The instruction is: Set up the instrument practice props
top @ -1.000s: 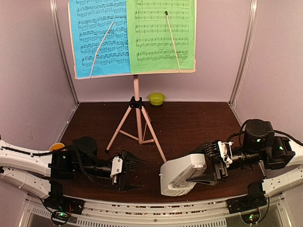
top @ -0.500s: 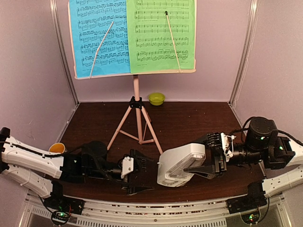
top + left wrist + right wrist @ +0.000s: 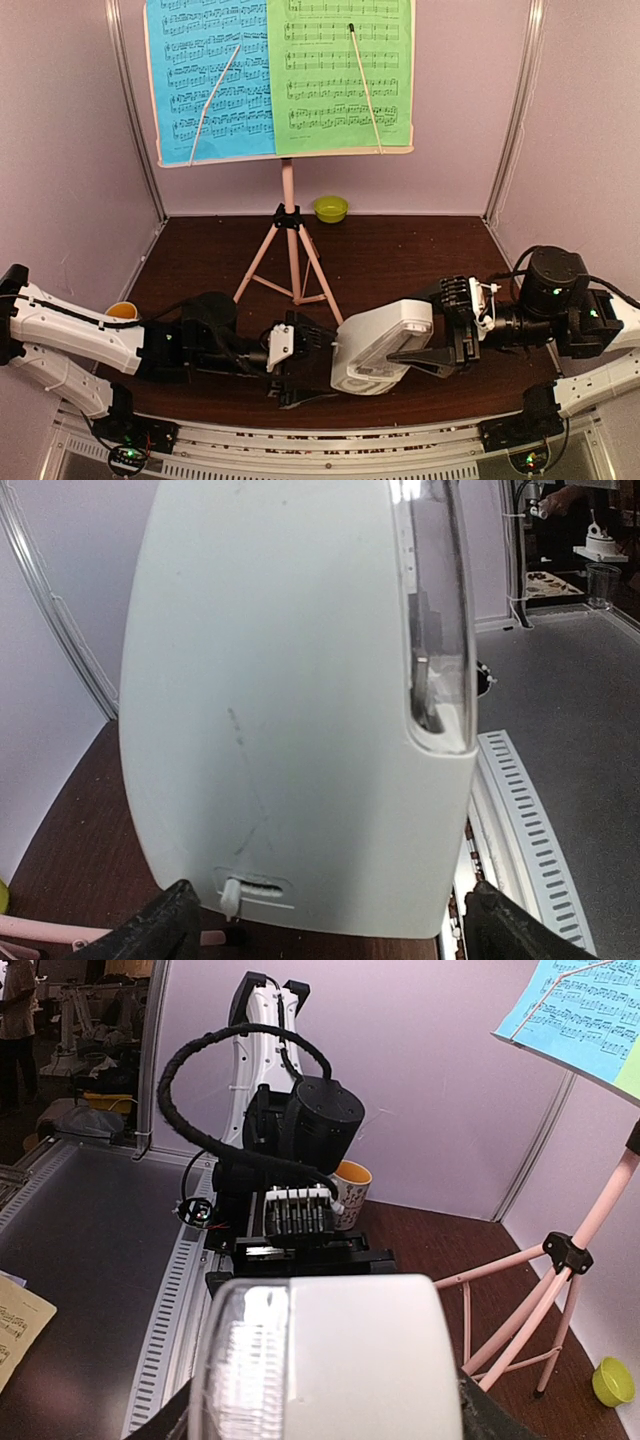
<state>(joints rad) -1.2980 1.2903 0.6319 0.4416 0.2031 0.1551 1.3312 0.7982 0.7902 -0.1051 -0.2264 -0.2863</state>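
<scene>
The white pyramid-shaped metronome (image 3: 380, 345) is held roughly upright in the air above the table's front. My right gripper (image 3: 418, 338) is shut on its narrow end. It shows at the bottom middle of the right wrist view (image 3: 350, 1360) and fills the left wrist view (image 3: 290, 680). My left gripper (image 3: 316, 362) is open at its wide base, one finger (image 3: 165, 930) on each side; I cannot tell if they touch it. The pink music stand (image 3: 288, 200) stands at the back on tripod legs. It holds the blue sheet (image 3: 210, 75) and the green sheet (image 3: 340, 70).
A small lime-green bowl (image 3: 330, 208) sits by the back wall behind the stand. A white mug with yellow inside (image 3: 120, 311) stands at the left edge, behind my left arm. The stand's legs (image 3: 520, 1310) spread over the table's middle.
My left arm has reached right until its open fingers straddle the metronome's base. My right gripper has carried the metronome a little up.
</scene>
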